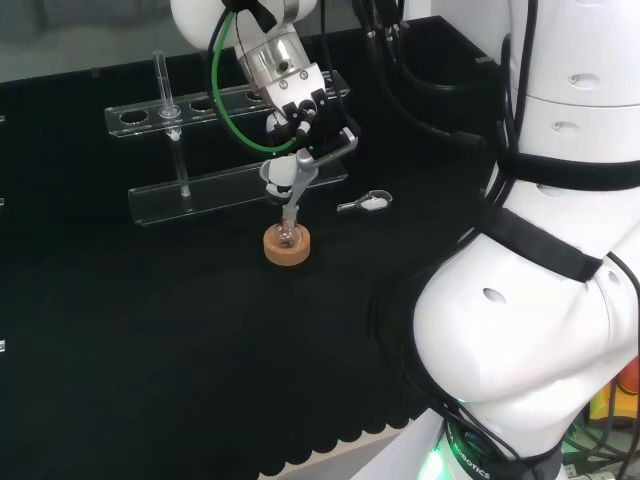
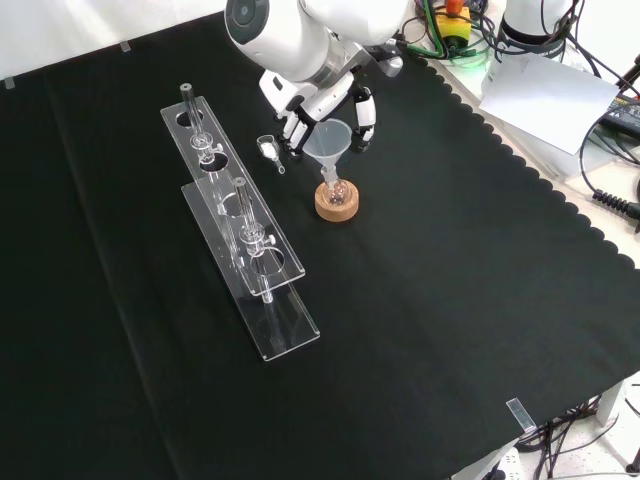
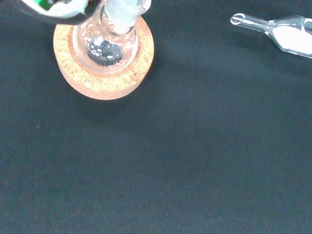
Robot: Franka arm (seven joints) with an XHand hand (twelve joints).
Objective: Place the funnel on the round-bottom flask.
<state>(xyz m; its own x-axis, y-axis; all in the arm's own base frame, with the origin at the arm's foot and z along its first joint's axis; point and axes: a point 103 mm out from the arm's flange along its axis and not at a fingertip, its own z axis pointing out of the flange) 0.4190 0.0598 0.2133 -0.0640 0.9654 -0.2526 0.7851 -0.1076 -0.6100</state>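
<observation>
A small clear round-bottom flask [image 1: 287, 238] [image 2: 336, 190] [image 3: 105, 46] sits on a cork ring [image 1: 287, 253] [image 2: 336, 209] [image 3: 105, 83] near the middle of the black cloth. The clear funnel [image 1: 280, 173] [image 2: 328, 142] stands with its stem down in the flask's neck, its cone just above. The hand [image 1: 300, 105] [image 2: 322, 95] hangs over it, with fingers [image 2: 365, 115] curled at either side of the cone and seemingly touching it. In the wrist view the flask's neck [image 3: 122, 14] shows close up, and the bulb looks empty.
A clear two-tier test tube rack [image 1: 230, 185] [image 2: 245, 235] with upright tubes stands beyond the flask in the head view, left of it in the front view. A small glass scoop with white powder [image 1: 368, 203] [image 2: 268, 148] [image 3: 287, 36] lies close by. The arm's white links [image 1: 540, 300] rise at the right.
</observation>
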